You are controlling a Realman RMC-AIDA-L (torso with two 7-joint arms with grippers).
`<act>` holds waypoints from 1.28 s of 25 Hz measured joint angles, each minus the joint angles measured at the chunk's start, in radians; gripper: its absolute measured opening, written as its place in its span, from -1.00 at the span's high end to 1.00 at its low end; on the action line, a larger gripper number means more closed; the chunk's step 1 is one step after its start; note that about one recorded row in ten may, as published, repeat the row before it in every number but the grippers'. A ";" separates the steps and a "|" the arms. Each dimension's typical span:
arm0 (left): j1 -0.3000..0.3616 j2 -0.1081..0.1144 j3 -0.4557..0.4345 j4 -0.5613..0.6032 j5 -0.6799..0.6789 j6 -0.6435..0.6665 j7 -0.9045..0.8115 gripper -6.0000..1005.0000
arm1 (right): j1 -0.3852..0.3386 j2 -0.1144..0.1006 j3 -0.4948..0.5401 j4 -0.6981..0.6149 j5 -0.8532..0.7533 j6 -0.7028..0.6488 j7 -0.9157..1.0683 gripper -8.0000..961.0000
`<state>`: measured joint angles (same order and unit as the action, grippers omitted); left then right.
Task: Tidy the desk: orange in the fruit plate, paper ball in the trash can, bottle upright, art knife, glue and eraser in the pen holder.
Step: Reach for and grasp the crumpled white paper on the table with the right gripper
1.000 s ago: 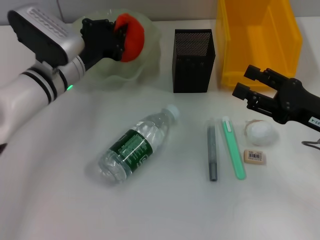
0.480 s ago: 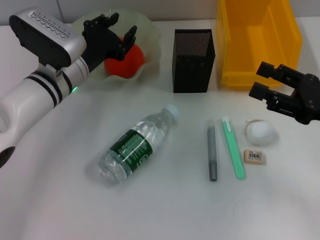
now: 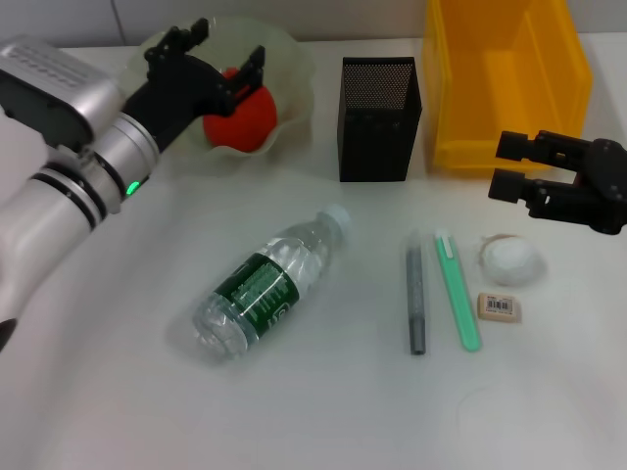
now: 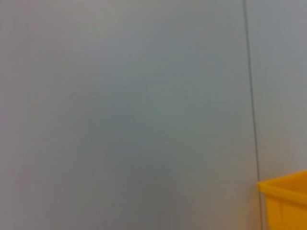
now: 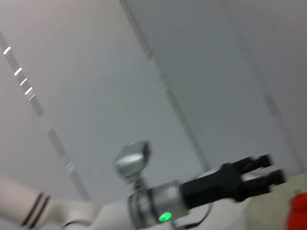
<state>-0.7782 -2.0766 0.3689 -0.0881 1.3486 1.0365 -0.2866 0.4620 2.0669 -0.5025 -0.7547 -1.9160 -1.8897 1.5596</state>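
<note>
The orange [image 3: 240, 116] lies in the pale-green fruit plate [image 3: 294, 61] at the back left. My left gripper [image 3: 221, 54] is open and empty just above it; it also shows in the right wrist view [image 5: 268, 168]. My right gripper [image 3: 507, 164] is open and empty, in the air in front of the yellow trash can [image 3: 505, 83] and behind the paper ball [image 3: 509, 261]. The eraser [image 3: 499, 306] lies just in front of the ball. The bottle [image 3: 265, 286] lies on its side mid-table. A grey stick [image 3: 416, 299] and a green stick [image 3: 458, 291] lie side by side. The black pen holder [image 3: 380, 117] stands at the back.
The white table carries everything. The trash can's corner [image 4: 288, 199] shows in the left wrist view against a grey wall. The pen holder stands between the fruit plate and the trash can.
My left gripper opened, left the orange in the fruit plate and drew back a little. My right gripper shifted right and levelled out above the paper ball.
</note>
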 joint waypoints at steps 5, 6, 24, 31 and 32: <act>0.013 0.000 0.001 0.109 0.026 -0.011 -0.145 -0.56 | 0.033 0.012 -0.137 -0.275 -0.002 -0.007 0.323 -0.64; 0.012 0.000 0.000 0.120 0.026 -0.010 -0.145 -0.56 | 0.033 0.016 -0.152 -0.325 -0.002 0.009 0.380 -0.63; -0.007 0.006 0.070 0.395 0.013 -0.171 -0.293 -0.56 | 0.232 0.012 -0.368 -0.466 -0.689 0.159 1.203 -0.61; 0.006 0.006 0.069 0.448 -0.032 -0.189 -0.303 -0.56 | 0.259 0.013 -0.386 -0.357 -0.793 0.184 1.232 -0.61; 0.010 0.005 0.072 0.449 -0.054 -0.189 -0.299 -0.56 | 0.259 0.013 -0.398 -0.349 -0.796 0.188 1.232 -0.61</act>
<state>-0.7687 -2.0712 0.4409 0.3614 1.2942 0.8478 -0.5852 0.7208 2.0794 -0.9002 -1.1037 -2.7118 -1.7014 2.7912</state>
